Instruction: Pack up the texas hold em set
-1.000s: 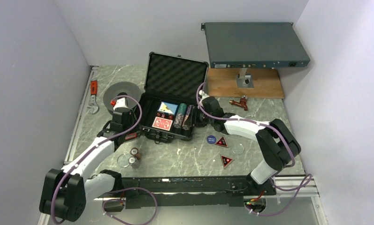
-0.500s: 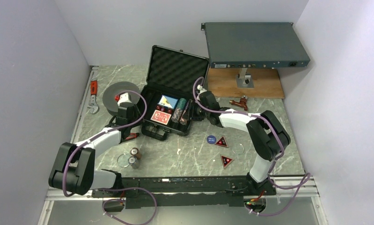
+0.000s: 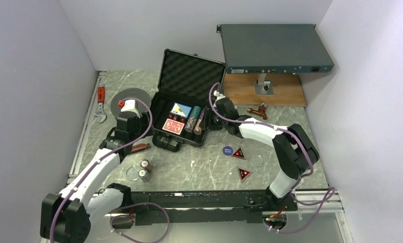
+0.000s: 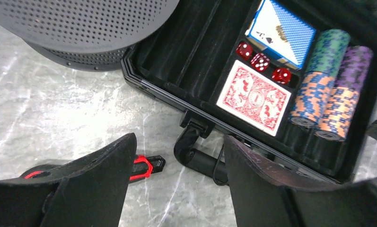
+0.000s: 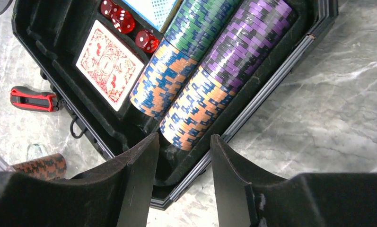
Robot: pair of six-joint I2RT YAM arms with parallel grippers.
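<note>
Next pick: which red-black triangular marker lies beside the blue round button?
The rear red-black triangular marker; the front marker lies apart, nearer the right arm's base.

A black hard plastic case (image 4: 177,52), open at 1 o'clock, holds a red card deck (image 4: 253,97), a blue card deck (image 4: 281,30), three red dice (image 4: 261,60) and two striped chip stacks (image 4: 330,87). At 6 o'clock the left gripper (image 4: 179,142) has its fingers (image 4: 96,179) spread apart. A grey round spool (image 4: 82,28) sits at 11 o'clock.

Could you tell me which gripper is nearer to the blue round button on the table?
Right. The right gripper is over the right edge of the case, just behind the blue round button; the left gripper is off its left front corner.
</note>
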